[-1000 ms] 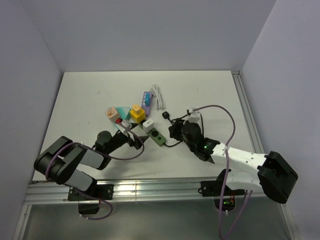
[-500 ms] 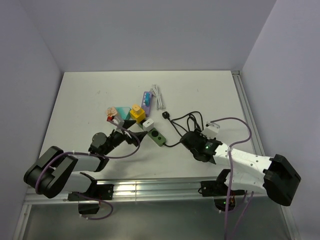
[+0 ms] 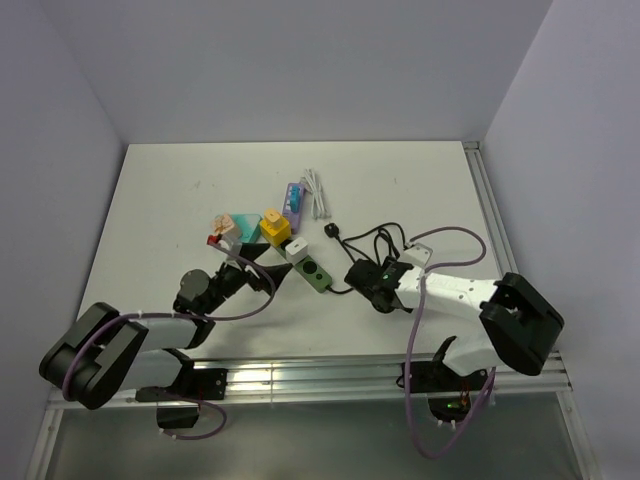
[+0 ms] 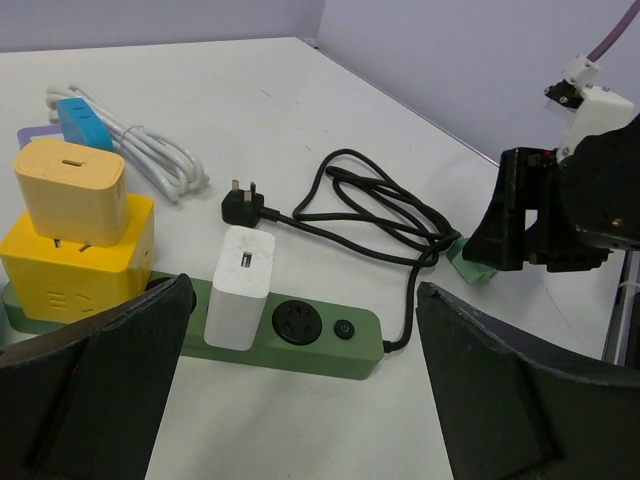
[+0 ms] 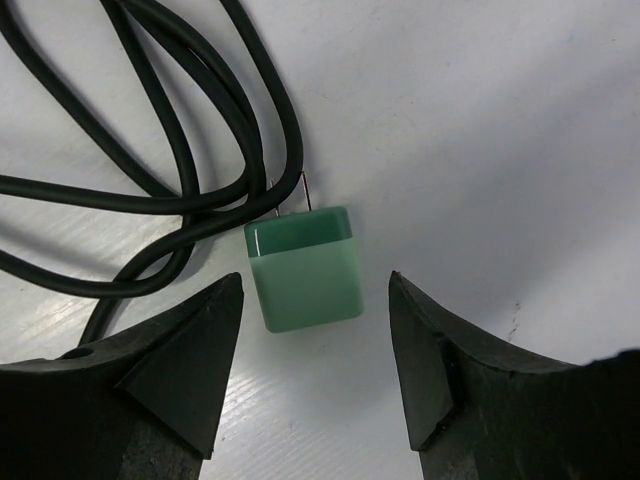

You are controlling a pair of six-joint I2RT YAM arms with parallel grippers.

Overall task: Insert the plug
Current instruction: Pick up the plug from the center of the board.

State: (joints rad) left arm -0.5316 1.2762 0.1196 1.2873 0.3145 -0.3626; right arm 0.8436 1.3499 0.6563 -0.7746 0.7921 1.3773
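Note:
A small green plug [image 5: 303, 268] with two metal prongs lies flat on the white table, its prongs against a coiled black cable [image 5: 180, 150]. My right gripper [image 5: 315, 290] is open and straddles the plug, with a gap on both sides. From the left wrist view the plug [image 4: 468, 262] peeks out under the right gripper [image 4: 540, 220]. The green power strip [image 4: 300, 340] has one free round socket [image 4: 298, 322] beside a white adapter [image 4: 240, 285]. My left gripper [image 4: 300, 400] is open, well above the table just in front of the strip [image 3: 312, 270].
A black three-pin plug [image 4: 243, 208] ends the strip's cable. Two stacked yellow adapters [image 4: 75, 230] sit at the strip's left end. A white coiled cable [image 4: 160, 160] and a blue adapter [image 4: 75, 112] lie behind. Teal and pink blocks [image 3: 232, 225] are further left.
The right gripper's jaws have spread wider, and it swung right then back left to settle over the green plug. The left arm has drawn back a little toward the left.

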